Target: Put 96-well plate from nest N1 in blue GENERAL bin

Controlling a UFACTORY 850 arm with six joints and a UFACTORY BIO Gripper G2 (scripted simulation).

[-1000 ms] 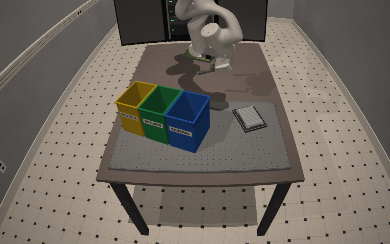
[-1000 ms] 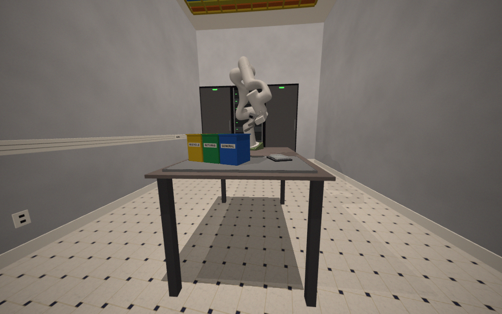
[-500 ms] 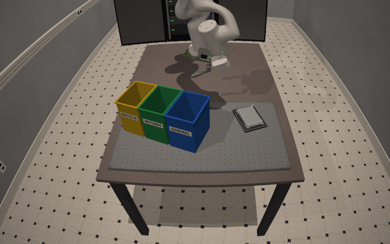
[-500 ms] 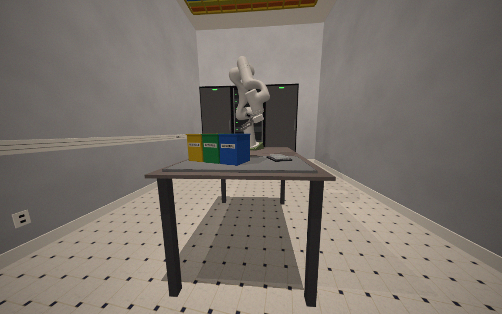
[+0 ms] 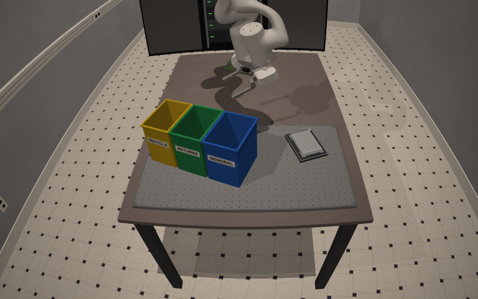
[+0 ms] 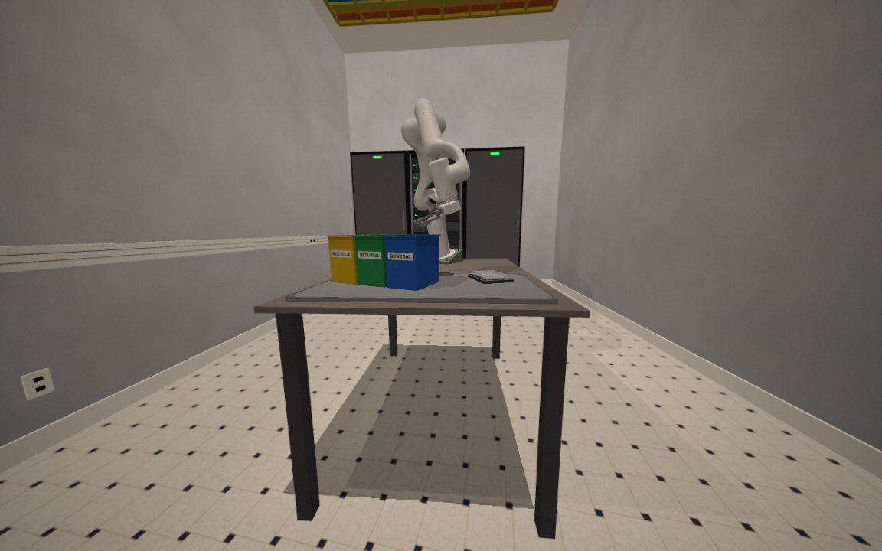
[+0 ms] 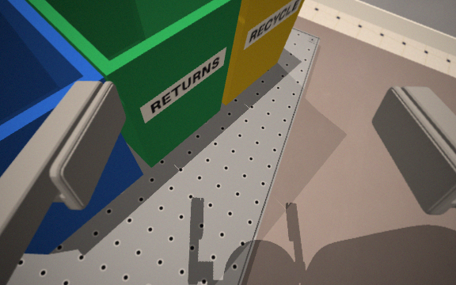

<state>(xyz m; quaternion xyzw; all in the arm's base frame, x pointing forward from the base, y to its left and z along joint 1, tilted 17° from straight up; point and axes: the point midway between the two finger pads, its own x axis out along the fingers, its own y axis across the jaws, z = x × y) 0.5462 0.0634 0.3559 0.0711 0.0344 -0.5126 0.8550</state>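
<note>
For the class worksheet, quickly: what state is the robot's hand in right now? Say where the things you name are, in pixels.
Hand point(image 5: 227, 88) point(image 6: 415, 223) point(image 7: 248, 148): open, fingers apart, holding nothing; the white rectangular 96-well plate point(image 5: 306, 142) point(image 6: 490, 274) lies outside its grasp.

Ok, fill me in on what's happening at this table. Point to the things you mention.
A single robot arm point(image 5: 255, 40) point(image 6: 430, 144) is handling nothing right now: its open pincer point(image 5: 227, 88) point(image 6: 414, 223) point(image 7: 248, 146) hangs in the air, on the far side of three upright bins. The 96-well plate point(image 5: 306, 143) point(image 6: 491, 275) lies in its dark nest point(image 5: 301, 160) point(image 6: 492, 281), beside the blue GENERAL bin point(image 5: 223, 172) point(image 6: 400, 272) point(image 7: 93, 198) where it has to go, so the transfer is not yet done.
</note>
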